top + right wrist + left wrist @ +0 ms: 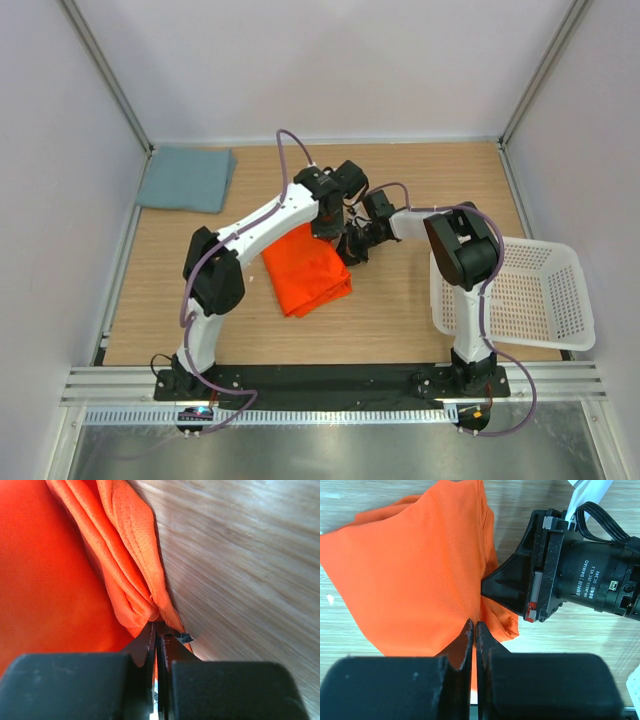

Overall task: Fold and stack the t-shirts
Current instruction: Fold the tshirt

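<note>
The orange t-shirt lies bunched and partly folded in the middle of the table. My left gripper is shut on its far edge; in the left wrist view orange cloth runs between the closed left gripper. My right gripper is shut on the same shirt's right edge, where gathered folds enter the pinched right gripper. Both grippers sit close together, the right one showing at the right of the left wrist view. The grey-blue t-shirt lies folded flat at the table's far left corner.
A white perforated basket stands at the right edge of the wooden table, beside the right arm's base. Frame posts and white walls bound the table at the back and sides.
</note>
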Robot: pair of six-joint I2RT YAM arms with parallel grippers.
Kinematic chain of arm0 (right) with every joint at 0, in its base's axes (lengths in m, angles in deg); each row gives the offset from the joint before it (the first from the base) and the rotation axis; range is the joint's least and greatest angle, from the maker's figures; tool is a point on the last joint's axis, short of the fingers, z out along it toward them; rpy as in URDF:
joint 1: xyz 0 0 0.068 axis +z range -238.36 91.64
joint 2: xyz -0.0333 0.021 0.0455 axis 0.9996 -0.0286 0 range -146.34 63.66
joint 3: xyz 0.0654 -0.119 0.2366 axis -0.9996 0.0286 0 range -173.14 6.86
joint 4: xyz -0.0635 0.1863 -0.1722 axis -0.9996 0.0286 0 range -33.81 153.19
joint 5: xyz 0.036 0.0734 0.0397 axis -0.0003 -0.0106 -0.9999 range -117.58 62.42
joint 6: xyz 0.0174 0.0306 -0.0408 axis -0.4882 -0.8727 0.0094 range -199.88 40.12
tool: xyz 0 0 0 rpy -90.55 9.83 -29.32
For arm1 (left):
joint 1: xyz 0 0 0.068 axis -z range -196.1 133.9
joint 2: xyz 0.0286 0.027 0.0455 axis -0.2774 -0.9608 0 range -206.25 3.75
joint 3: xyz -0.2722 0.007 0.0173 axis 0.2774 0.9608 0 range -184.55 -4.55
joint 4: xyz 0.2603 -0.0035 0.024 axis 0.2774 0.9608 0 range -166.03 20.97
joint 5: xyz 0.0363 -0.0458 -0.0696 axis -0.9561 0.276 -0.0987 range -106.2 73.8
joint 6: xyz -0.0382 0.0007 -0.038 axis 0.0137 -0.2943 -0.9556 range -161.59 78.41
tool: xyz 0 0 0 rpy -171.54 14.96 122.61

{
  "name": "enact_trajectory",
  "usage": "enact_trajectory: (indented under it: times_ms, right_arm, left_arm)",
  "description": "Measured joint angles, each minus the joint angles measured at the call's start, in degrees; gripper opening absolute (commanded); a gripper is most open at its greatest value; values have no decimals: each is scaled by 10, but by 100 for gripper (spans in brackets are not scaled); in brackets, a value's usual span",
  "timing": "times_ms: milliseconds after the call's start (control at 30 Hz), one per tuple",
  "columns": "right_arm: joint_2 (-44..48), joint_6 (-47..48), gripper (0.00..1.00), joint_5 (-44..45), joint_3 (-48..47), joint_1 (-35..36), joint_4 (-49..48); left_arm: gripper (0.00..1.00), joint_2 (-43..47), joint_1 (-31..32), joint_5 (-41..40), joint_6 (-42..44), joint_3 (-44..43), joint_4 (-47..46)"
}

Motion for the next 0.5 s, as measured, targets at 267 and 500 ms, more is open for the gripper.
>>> enact_trajectory:
  times_ms: [267, 500]
  right_arm:
    - [0, 0, 2, 0, -2, 1, 3]
    - [0, 0, 2, 1, -2, 1, 3]
  left_arm:
    - [0, -44, -1, 0, 5, -18, 3]
    - [0, -68, -6, 1, 18, -18, 1]
